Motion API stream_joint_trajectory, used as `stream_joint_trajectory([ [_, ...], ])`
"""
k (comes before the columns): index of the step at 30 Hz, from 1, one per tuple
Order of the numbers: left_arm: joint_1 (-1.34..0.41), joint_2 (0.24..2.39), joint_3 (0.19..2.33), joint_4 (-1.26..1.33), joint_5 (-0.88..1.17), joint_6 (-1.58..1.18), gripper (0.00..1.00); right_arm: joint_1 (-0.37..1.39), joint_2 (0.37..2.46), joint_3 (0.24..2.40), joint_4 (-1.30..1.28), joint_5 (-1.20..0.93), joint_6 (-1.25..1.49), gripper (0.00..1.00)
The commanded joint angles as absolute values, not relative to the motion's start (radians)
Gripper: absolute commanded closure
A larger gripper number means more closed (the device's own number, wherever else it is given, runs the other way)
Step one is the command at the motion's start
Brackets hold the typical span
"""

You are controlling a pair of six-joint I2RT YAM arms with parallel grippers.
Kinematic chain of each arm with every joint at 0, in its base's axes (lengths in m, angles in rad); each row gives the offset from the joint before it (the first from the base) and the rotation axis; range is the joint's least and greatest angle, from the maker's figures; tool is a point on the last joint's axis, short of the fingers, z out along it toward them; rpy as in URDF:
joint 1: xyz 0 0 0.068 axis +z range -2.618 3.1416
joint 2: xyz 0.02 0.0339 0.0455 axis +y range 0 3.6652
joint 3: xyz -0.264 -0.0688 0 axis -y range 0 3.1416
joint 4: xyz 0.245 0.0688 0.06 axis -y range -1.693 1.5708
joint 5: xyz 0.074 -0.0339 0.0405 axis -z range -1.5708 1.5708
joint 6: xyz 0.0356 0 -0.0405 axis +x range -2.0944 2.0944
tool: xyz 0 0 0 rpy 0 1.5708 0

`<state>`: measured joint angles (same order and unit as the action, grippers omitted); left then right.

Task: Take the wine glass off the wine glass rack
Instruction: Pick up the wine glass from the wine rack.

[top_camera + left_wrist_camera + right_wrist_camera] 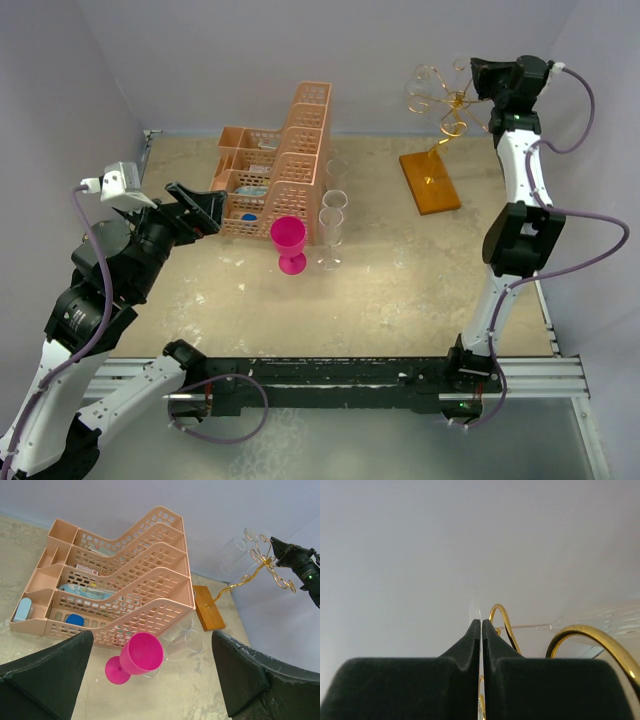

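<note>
I've got the right claw (481, 626) pinching the wine glass (474, 608) foot, not yet off the wine glass rack (432, 183). Left claw (152, 672) spread, idle.

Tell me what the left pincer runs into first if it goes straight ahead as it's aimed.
Most likely the peach lattice basket, which sits dead ahead of the open left pincer. The pink goblet stands lower down. Depth is hard to judge.
</note>
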<state>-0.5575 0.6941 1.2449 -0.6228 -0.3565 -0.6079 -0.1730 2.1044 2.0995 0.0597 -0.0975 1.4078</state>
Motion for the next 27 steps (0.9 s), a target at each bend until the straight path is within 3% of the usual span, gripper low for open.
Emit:
stream_joint_trajectory([
  [1,-0.557,0.688,1.249,-0.600,-0.367,-0.587,0.01,-0.176,2.052,2.157,0.046,-0.043,1.393,1.00],
  [11,-0.557,0.688,1.257,-0.604,-0.367,-0.588,0.01,-0.178,2.040,2.177,0.022,-0.007,1.400,1.00],
  [27,-0.557,0.686,1.257,-0.605,-0.354,-0.599,0.01,-0.188,1.889,2.008,0.080,-0.053,1.385,1.00],
])
